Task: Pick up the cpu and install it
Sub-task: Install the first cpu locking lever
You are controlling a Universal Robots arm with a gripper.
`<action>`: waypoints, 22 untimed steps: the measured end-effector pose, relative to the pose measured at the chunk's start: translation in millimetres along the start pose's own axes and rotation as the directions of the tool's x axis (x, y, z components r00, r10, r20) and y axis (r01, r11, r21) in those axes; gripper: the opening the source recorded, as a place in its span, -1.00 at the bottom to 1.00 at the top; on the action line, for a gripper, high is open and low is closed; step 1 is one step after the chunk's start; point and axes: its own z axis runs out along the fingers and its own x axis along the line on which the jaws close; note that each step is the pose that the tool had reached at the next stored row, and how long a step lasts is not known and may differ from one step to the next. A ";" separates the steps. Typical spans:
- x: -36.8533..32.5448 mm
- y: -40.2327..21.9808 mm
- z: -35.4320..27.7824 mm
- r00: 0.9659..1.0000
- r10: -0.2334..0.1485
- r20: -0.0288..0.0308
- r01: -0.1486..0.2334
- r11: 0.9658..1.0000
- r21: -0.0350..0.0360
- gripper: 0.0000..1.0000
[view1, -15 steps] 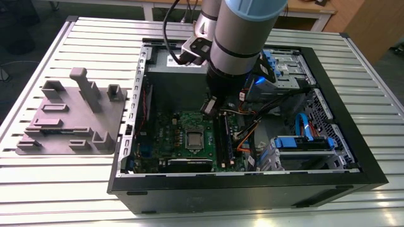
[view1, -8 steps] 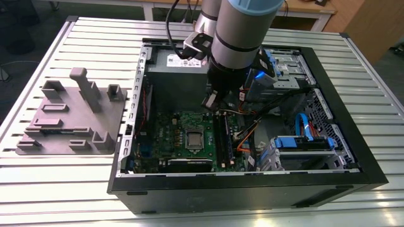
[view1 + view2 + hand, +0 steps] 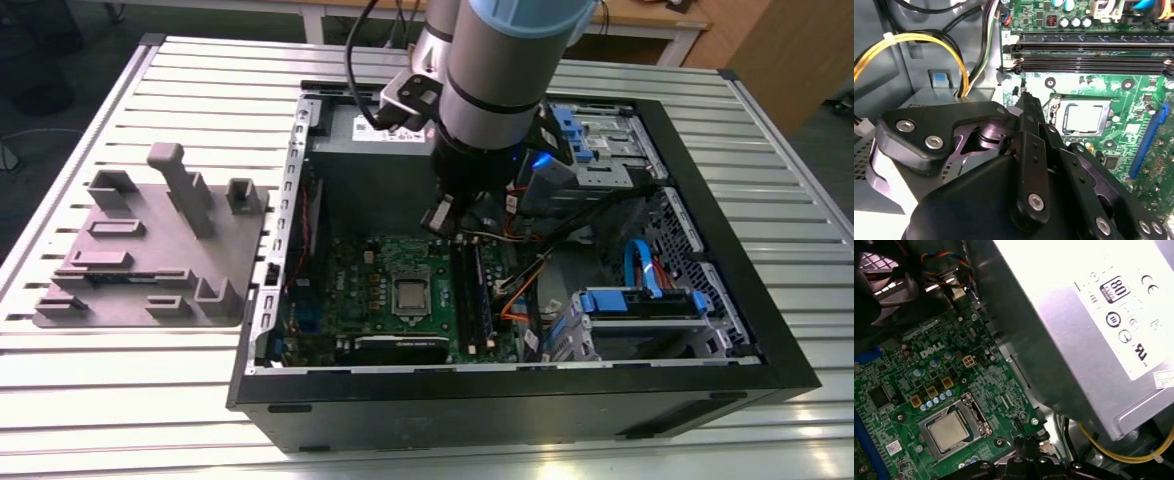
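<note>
I see the cpu point(image 3: 1083, 118) lying in the socket point(image 3: 1114, 106) of the green motherboard point(image 3: 1089, 82), silvery top up. My gripper point(image 3: 1025, 98) hangs just beside it, fingers pressed together on nothing. Placement looks done; I can't tell whether it is latched.

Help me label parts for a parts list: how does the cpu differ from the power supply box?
Size: the cpu is a small flat square; the power supply box is a big block. Place: the cpu lies in the socket on the green motherboard; the box stands beside the board. Surface: the cpu's top looks plain; the box carries printed marks. Both are silvery-grey metal.
</note>
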 end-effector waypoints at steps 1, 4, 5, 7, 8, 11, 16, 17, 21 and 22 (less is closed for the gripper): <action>1.2 -0.7 -0.2 1.000 0.000 -0.001 0.000 1.000 0.001 -0.80; 5.2 -2.7 -0.7 1.000 -0.002 -0.005 0.002 1.000 0.003 -0.80; 6.1 -3.1 -0.7 1.000 -0.002 -0.009 0.002 1.000 0.005 -0.80; 7.7 -2.9 -0.9 1.000 -0.002 -0.019 0.002 1.000 0.011 -0.80; 8.7 -2.8 -1.0 1.000 -0.002 -0.021 0.003 1.000 0.012 -0.80; 12.2 -2.6 -1.2 1.000 -0.009 -0.023 0.009 1.000 0.013 -0.80; 16.7 -3.3 -1.4 0.999 -0.035 -0.025 0.036 0.999 0.011 -0.80; 16.9 -3.4 -1.2 0.999 -0.045 -0.026 0.045 0.999 0.010 -0.80; 18.0 -4.1 -0.9 0.996 -0.083 -0.029 0.083 0.996 0.007 -0.80; 19.0 -4.6 -1.0 0.996 -0.087 -0.029 0.087 0.996 0.007 -0.80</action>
